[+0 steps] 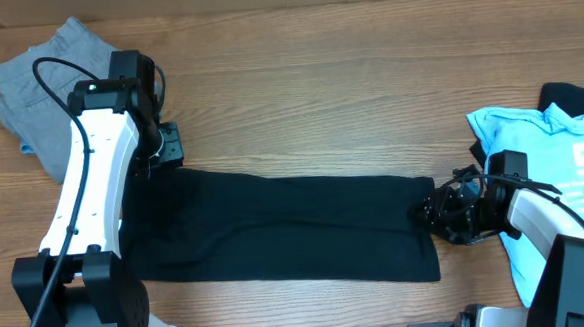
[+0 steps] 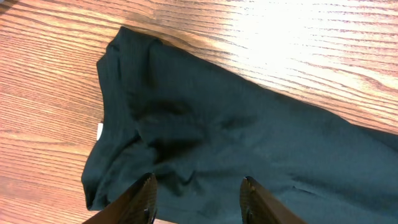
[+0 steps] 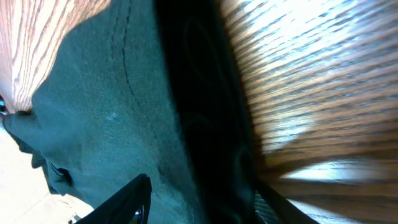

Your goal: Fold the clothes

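Black T-shirt (image 1: pixel 285 224) is lying across the table (image 1: pixel 318 92), left gripper (image 2: pixel 198 183) hanging open over its left end, right gripper (image 3: pixel 202 186) straddling its right edge, grip unclear. Only overhead is showing grey trousers (image 1: pixel 37 82) and light-blue tee (image 1: pixel 542 160) beyond it.

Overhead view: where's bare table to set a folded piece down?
Widest bare wooden table: the far band above the black T-shirt, between the grey trousers and the light-blue printed tee. A narrow strip runs along the shirt's near edge. Crowded at both shirt ends, by the left pincer and right pincer.
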Available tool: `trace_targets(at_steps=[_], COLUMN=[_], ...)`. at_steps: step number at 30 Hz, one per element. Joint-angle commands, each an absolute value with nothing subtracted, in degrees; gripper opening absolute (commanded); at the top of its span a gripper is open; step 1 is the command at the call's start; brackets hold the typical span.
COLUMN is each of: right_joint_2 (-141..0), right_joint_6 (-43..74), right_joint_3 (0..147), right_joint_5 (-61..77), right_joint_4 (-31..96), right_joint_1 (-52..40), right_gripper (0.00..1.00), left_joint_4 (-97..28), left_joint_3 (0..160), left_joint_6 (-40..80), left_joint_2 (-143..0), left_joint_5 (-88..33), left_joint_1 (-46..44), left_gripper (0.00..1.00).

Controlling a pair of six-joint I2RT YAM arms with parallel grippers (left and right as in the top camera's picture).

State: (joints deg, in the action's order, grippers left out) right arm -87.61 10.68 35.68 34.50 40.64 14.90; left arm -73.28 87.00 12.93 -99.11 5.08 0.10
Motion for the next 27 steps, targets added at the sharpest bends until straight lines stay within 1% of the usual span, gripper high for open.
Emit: trace_targets(at_steps=[1, 5, 6, 7, 8, 10, 16, 22, 24, 27], right_joint_2=[-88.9, -88.9, -88.9, -88.9, -88.9, -88.9, -87.8, -86.5, -86.5, -86.5], right_joint_6=[13.1, 15.2, 15.2, 15.2, 15.0, 14.7, 14.6, 14.7, 14.8, 14.8], right_joint_3=[33.9, 33.9, 33.9, 33.9, 33.9, 34.7, 43.5, 57.6, 64.4, 70.3], right_joint_5=[30.5, 27.9, 27.9, 27.9, 27.9, 27.9, 26.4, 14.2, 9.5, 8.4], right_joint_4=[40.3, 40.2, 40.2, 40.1, 40.1, 40.6, 46.8, 59.0, 64.3, 68.4], right_joint_1=[14.2, 14.2, 14.2, 14.2, 14.2, 14.3, 14.5, 15.2, 15.2, 15.2], right_gripper=[0.49, 0.4, 0.32, 0.21, 0.13, 0.04, 0.04, 0.04, 0.04, 0.04], left_joint_4=[-73.2, -73.2, -73.2, -73.2, -73.3, -73.3, -73.5, -73.8, -74.3, -75.0], left_joint_3=[88.2, 88.2, 88.2, 88.2, 88.2, 88.2, 88.2, 89.0, 89.9, 91.1], left_joint_6=[11.6, 11.6, 11.6, 11.6, 11.6, 11.5, 10.2, 10.2, 10.3, 10.3], left_joint_2=[-99.1, -99.1, -99.1, -99.1, -99.1, -99.1, -99.1, -99.1, -99.1, -99.1], left_joint_5=[4.4, 4.4, 4.4, 4.4, 4.4, 4.4, 4.4, 4.4, 4.4, 4.3], left_joint_1=[0.4, 0.4, 0.4, 0.4, 0.4, 0.4, 0.4, 1.5, 2.7, 4.2], left_gripper=[0.46, 0.46, 0.46, 0.46, 0.46, 0.46, 0.45, 0.46, 0.47, 0.46])
